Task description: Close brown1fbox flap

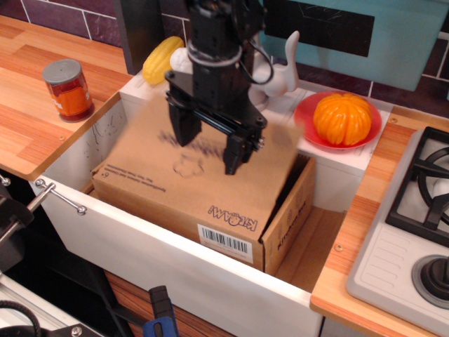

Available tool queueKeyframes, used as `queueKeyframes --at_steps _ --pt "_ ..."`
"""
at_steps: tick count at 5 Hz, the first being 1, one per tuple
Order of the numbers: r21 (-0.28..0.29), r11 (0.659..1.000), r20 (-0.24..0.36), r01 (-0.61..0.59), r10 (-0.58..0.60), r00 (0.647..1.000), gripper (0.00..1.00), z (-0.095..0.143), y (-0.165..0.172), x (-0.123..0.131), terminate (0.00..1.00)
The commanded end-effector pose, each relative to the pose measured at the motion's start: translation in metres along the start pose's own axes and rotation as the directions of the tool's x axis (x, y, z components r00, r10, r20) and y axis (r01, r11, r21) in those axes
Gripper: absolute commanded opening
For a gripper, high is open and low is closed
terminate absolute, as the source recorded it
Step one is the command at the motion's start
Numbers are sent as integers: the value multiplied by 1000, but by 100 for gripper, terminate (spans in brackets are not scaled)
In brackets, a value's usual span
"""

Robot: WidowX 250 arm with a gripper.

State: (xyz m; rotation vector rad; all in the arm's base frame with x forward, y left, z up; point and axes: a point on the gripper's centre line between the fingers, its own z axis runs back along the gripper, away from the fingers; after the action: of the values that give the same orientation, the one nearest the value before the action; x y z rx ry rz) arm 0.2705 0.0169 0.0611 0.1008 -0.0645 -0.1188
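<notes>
The brown1fbox sits in the white sink, with its barcode label on the front side. The flap lies tilted over the box opening and covers nearly all of it. Its printed face with a black outline drawing is up, and it looks motion-blurred. My black gripper is directly above the flap, pointing down. It is open, with both fingertips at or touching the flap's upper face. The box contents are hidden. A dark gap shows at the box's right rear corner.
A red can stands on the wooden counter at left. A yellow corn and the grey faucet are behind the sink. An orange pumpkin sits on a red plate. The stove is at right. A metal rail is at front left.
</notes>
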Motion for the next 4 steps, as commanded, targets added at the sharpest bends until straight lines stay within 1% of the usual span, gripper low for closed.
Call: queueKeyframes --at_steps 1,2,3,4 --pt "-32 999 99 -16 19 995 100 -29 1 35 0" --pt "-51 997 73 -52 56 996 100 -62 2 40 0" --pt "-13 999 69 -49 50 996 100 -66 2 37 0" --pt "22 1000 38 -20 19 999 100 -47 5 35 0"
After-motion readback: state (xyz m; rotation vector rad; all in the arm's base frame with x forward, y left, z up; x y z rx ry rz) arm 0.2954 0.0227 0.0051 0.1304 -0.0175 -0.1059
